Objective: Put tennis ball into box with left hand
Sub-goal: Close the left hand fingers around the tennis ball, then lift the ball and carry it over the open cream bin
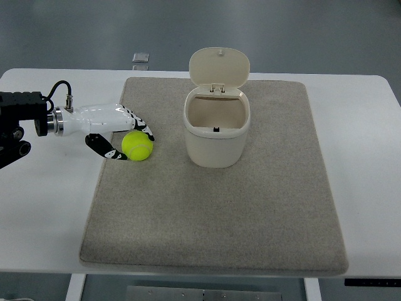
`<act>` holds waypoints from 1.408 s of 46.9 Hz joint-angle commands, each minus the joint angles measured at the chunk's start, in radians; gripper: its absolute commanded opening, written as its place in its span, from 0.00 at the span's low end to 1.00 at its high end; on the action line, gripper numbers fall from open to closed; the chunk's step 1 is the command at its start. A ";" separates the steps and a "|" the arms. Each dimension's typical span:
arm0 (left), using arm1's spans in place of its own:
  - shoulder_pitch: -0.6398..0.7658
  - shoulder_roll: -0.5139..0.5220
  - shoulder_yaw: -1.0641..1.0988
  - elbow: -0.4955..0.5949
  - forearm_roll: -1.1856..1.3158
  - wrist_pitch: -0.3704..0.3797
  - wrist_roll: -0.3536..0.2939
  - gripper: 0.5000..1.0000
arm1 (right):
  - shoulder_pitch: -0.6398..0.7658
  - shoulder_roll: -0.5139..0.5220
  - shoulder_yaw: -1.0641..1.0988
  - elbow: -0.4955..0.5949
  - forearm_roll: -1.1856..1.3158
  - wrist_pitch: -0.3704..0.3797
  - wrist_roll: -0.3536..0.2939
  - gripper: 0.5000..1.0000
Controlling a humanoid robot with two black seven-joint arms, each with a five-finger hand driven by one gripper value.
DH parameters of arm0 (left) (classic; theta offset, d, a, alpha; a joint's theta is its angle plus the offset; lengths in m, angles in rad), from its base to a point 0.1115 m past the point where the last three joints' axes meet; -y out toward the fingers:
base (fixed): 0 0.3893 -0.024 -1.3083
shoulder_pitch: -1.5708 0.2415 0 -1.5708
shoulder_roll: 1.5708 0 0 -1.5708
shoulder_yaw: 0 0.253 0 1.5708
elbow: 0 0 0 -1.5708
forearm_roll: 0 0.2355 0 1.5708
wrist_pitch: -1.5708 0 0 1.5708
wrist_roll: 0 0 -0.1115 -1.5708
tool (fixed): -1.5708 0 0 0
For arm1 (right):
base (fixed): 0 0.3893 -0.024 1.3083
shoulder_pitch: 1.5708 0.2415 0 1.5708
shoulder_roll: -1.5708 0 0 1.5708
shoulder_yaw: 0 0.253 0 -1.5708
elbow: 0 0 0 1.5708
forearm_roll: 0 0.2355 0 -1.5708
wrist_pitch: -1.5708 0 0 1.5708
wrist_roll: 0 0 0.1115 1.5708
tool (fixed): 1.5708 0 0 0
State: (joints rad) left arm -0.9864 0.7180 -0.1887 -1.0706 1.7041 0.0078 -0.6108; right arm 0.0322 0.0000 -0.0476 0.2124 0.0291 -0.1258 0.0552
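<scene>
Gaping cream box (pixel 217 128), lid up, nothing visible inside

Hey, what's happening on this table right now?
A robot's left hand has reached in from the left and has its fingers curled around a yellow tennis ball, which sits on the grey mat. Whether the grip is closed yet is hard to tell. To the ball's right, a cream box stands with its lid flipped open and looks empty. The right hand isn't visible.

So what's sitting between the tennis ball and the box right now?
Nothing: the top view shows only bare grey mat between the tennis ball and the open box.
</scene>
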 commanded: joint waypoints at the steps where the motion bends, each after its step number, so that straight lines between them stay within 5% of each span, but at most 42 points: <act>1: -0.001 0.001 0.000 0.000 0.000 0.000 0.000 0.23 | 0.000 0.000 0.000 -0.001 0.000 0.000 0.000 0.80; 10: -0.023 0.006 -0.002 -0.006 -0.006 0.001 0.000 0.00 | 0.000 0.000 0.000 0.001 0.000 0.000 0.000 0.80; 33: -0.141 0.248 -0.023 -0.350 -0.008 0.058 0.000 0.00 | 0.000 0.000 0.000 0.001 0.000 0.000 0.000 0.80; 45: -0.232 0.230 -0.021 -0.377 0.017 0.112 0.000 0.00 | 0.000 0.000 0.000 -0.001 0.000 0.000 0.000 0.80; 66: -0.301 0.006 -0.012 -0.298 0.072 0.106 0.000 0.00 | 0.000 0.000 0.000 -0.001 0.000 0.000 0.000 0.80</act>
State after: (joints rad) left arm -1.2795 0.7615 -0.2016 -1.3958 1.7744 0.1157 -0.6108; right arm 0.0318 0.0000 -0.0475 0.2119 0.0291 -0.1257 0.0553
